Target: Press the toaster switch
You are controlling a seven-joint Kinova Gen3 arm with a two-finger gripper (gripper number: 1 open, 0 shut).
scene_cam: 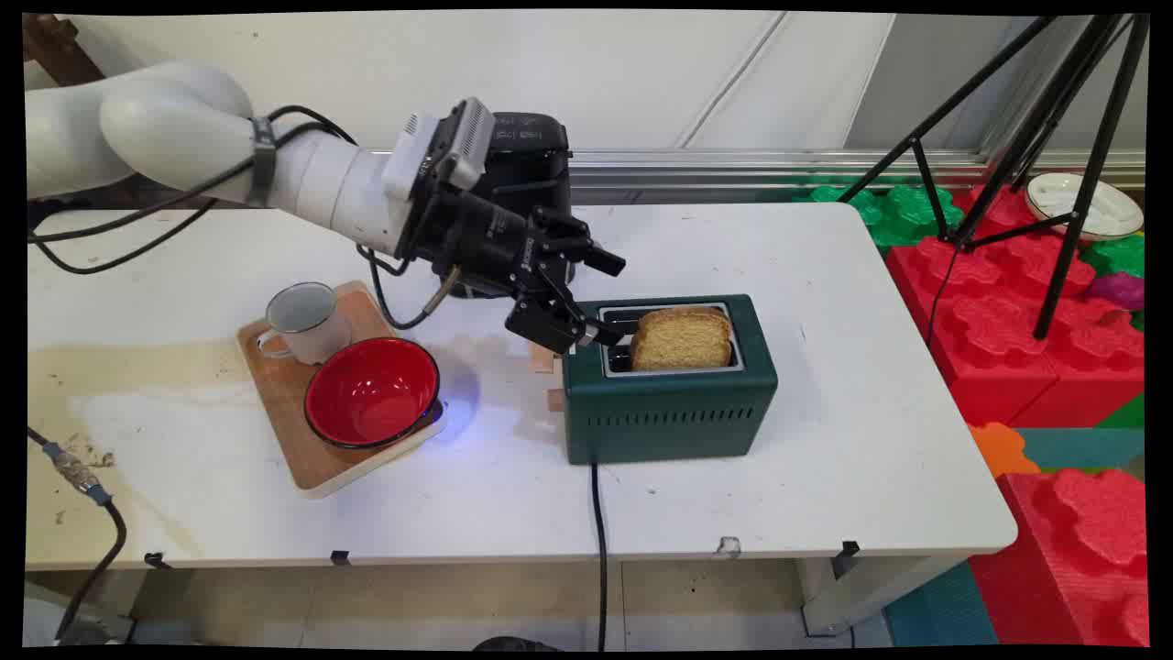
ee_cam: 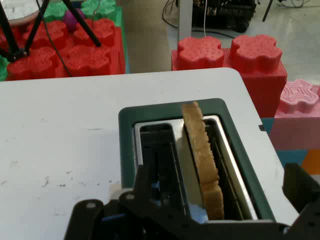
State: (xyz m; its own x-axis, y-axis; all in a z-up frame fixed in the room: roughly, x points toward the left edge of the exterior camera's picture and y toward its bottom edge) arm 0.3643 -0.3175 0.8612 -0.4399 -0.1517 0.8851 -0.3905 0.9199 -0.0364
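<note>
Though face-on in main view, bread slice (ee_cam: 202, 150) edge-on by hand view.

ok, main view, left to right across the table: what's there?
Mug → red bowl → end effector → bread slice standing in the green toaster.

Lit evenly and brightly from overhead, without harsh glare. Cast soft, pale shadows on the white counter (scene_cam: 825, 440) just left of the green toaster (scene_cam: 669, 403) and beside the red bowl (scene_cam: 371, 392). Bowed slightly toward the main view's edges. Stayed sharp in the hand view, bread slice (ee_cam: 202, 155) included.
</note>
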